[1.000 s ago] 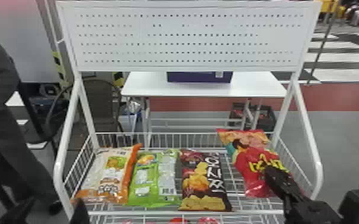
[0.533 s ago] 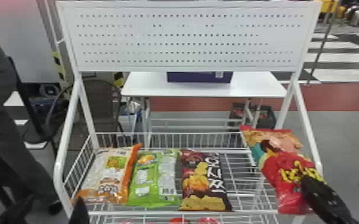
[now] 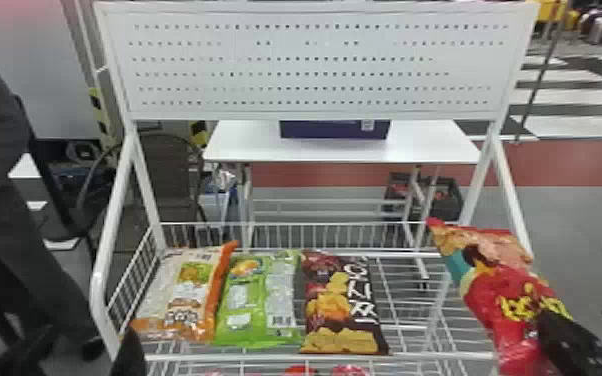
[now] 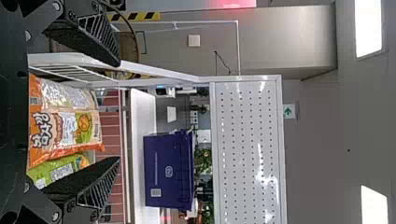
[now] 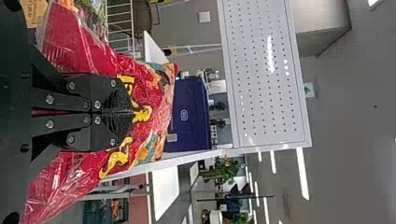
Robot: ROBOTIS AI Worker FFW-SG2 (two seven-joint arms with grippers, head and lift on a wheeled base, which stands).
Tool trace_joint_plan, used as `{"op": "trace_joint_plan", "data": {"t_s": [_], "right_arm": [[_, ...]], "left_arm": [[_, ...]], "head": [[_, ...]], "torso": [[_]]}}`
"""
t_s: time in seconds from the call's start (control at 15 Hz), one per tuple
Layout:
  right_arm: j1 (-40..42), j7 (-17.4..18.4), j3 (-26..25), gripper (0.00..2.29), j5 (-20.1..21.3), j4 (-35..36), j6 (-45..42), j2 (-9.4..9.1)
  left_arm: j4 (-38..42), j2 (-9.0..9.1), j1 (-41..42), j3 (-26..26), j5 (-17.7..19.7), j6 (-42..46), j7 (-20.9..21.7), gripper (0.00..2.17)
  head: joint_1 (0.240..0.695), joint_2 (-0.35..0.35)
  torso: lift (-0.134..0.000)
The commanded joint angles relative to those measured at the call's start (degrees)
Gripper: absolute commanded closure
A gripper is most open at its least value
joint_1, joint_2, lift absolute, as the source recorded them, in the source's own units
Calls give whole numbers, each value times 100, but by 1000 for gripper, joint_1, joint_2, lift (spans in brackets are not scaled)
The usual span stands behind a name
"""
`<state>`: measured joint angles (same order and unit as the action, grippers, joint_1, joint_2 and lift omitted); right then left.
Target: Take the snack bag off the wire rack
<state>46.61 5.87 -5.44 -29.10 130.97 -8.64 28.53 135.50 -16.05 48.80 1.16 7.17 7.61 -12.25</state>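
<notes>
Snack bag (image 3: 492, 295) is hanging from the right gripper (image 3: 547, 325).
In the head view, it is leaning at the wire rack's (image 3: 245, 357) right side; an orange-edged bag (image 3: 177, 300), a green bag (image 3: 240, 300) and a dark brown bag (image 3: 337, 310) are lying in the basket, the left gripper (image 3: 90, 334) showing near its front left corner. In the left wrist view, its jaws are standing apart, released. In the right wrist view, the jaws are clenching the red film.

Shop-like room, snack bags (image 3: 337, 310), wire rack (image 3: 98, 292)
</notes>
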Motion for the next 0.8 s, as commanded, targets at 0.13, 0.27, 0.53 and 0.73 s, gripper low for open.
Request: {"op": "trace_joint_plan", "data": {"t_s": [0.13,0.27,0.53,0.73], "right_arm": [[24,19,-9,2074,10,25,-71,12],[42,19,-9,2074,10,61,-89,12],[77,19,-45,2074,10,61,-159,-5],[103,19,-45,2074,10,61,-247,-5]], "left_arm": [[12,-3,42,60,30,34,-5,188],[12,-3,50,60,30,34,-5,188],[12,-3,33,51,39,34,-5,188],[-6,-3,15,51,48,34,-5,188]], "head": [[499,0],[499,0],[499,0],[499,0]], "torso": [[0],[0],[0],[0]]}}
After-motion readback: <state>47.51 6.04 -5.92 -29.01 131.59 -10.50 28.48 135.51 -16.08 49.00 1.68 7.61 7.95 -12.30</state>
